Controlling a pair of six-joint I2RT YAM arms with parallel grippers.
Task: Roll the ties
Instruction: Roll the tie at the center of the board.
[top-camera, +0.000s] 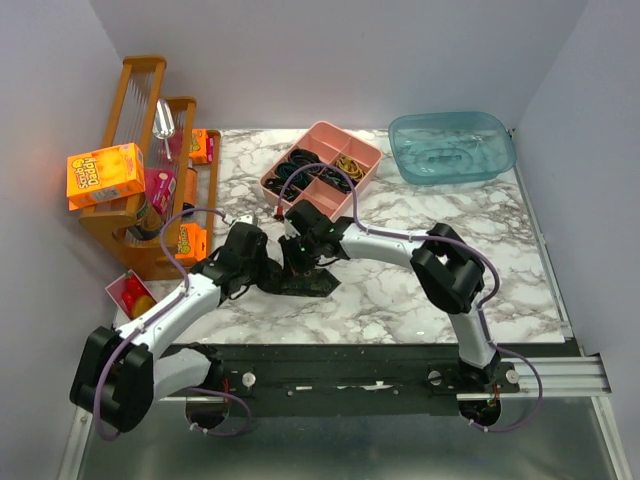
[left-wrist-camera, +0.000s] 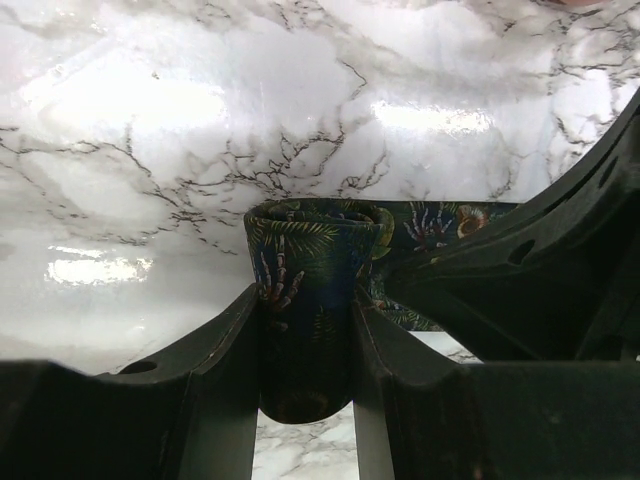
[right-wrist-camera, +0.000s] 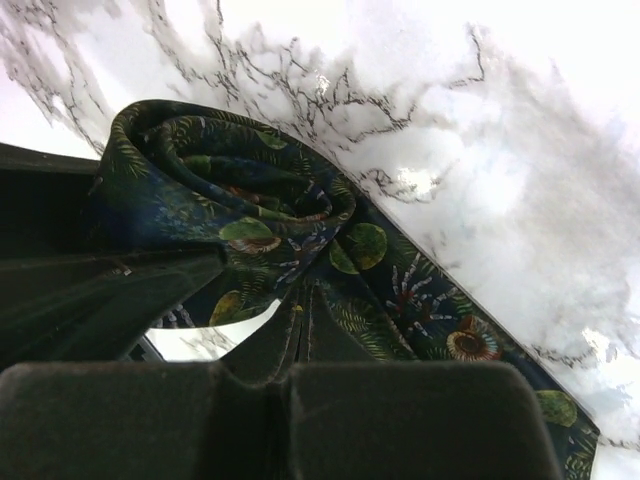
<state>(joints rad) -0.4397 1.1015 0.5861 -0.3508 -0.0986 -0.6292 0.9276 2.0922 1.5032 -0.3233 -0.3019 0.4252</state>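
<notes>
Dark tie (left-wrist-camera: 310, 240) within left claw (left-wrist-camera: 305, 312)

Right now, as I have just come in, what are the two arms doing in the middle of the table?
Both arms meet over one dark patterned tie lying on the marble table. The left pincer is shut on the rolled part of the tie, which sits between its fingers. The right pincer pinches the fabric just beside that roll. The roll is only partly made: a flat length of the tie leads away from it across the table.
</notes>
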